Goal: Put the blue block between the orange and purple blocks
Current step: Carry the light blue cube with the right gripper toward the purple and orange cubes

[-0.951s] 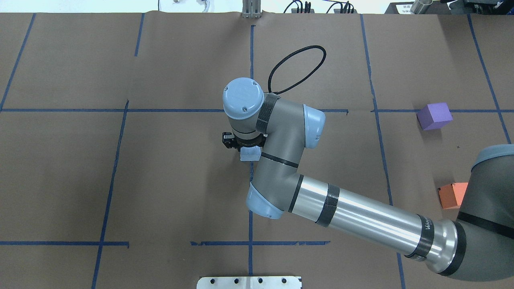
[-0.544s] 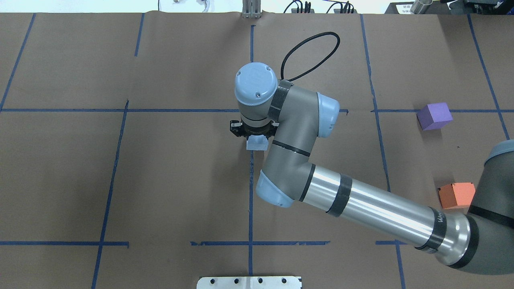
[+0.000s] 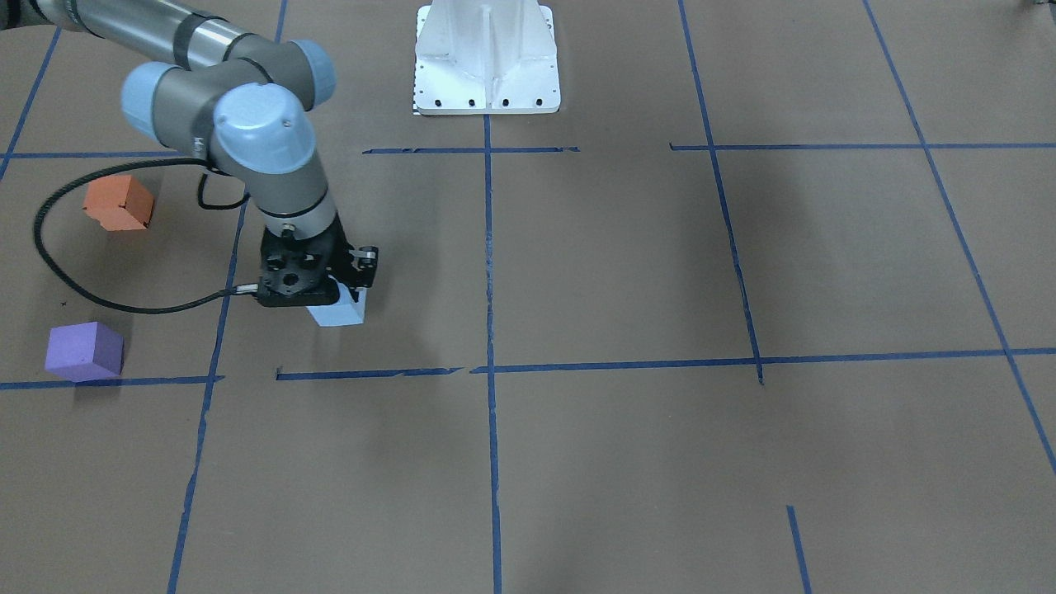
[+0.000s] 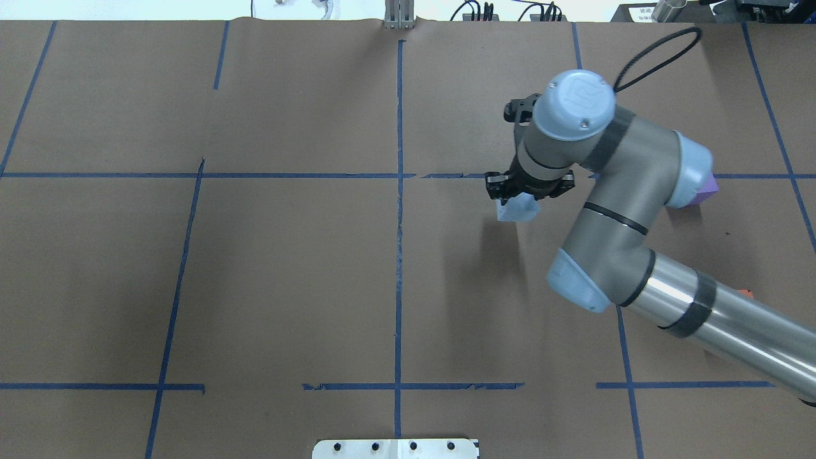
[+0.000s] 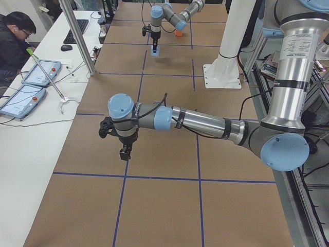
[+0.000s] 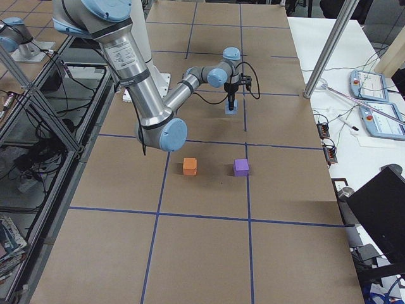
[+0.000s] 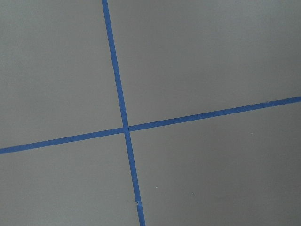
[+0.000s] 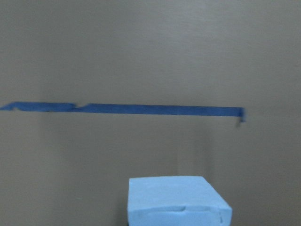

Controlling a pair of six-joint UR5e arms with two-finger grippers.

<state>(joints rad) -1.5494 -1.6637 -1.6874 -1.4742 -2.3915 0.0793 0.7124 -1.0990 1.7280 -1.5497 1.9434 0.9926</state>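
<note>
Right hand [image 3: 334,299]: pointed down at the desk [image 3: 627,272], its fingers closed narrowly on the blue block [image 3: 340,313], which showed just under the black fingers.
Blue block: pale blue, gripped at its top. In the right wrist view it filled the lower middle, with a strip of blue tape [image 8: 122,108] on the desk beyond it.
Orange block [image 3: 120,203]: on the desk, near the robot's side, well apart from the blue block.
Purple block [image 3: 84,351]: on the desk, farther from the robot than the orange block, with an open gap between the two.
Position of blue block: outside that gap, off to one side of both blocks.
Left hand [image 5: 125,152]: hung above the desk far from all three blocks; whether wide or narrow could not be told.
Left wrist view: two crossing tape lines [image 7: 126,128] on brown paper.
</note>
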